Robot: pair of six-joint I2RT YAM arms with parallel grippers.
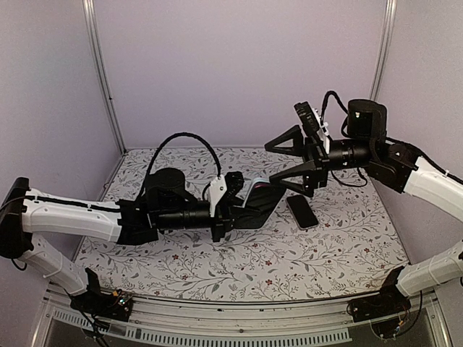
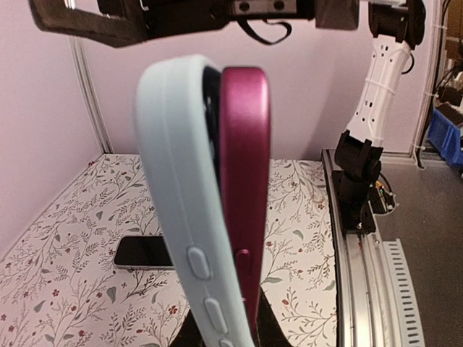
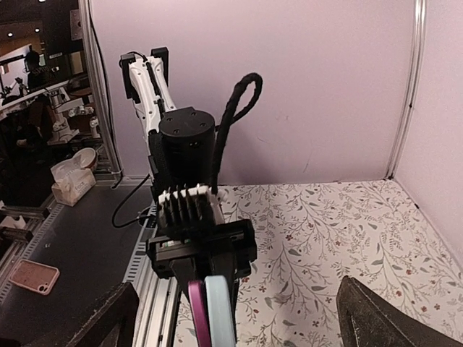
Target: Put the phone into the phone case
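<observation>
Your left gripper (image 1: 240,204) clamps the soft-looking phone case (image 2: 181,217) against the slick magenta phone (image 2: 246,166), while your right gripper (image 1: 286,160) gapes empty; take the phone by its edges.

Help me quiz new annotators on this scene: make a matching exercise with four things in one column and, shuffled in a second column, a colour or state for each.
Column one
1. phone case
2. phone beside the case
3. other phone
4. right gripper

Column two
A. black, lying flat
B. pale blue
C. wide open, holding nothing
D. magenta

Pairs: 1-B, 2-D, 3-A, 4-C
</observation>
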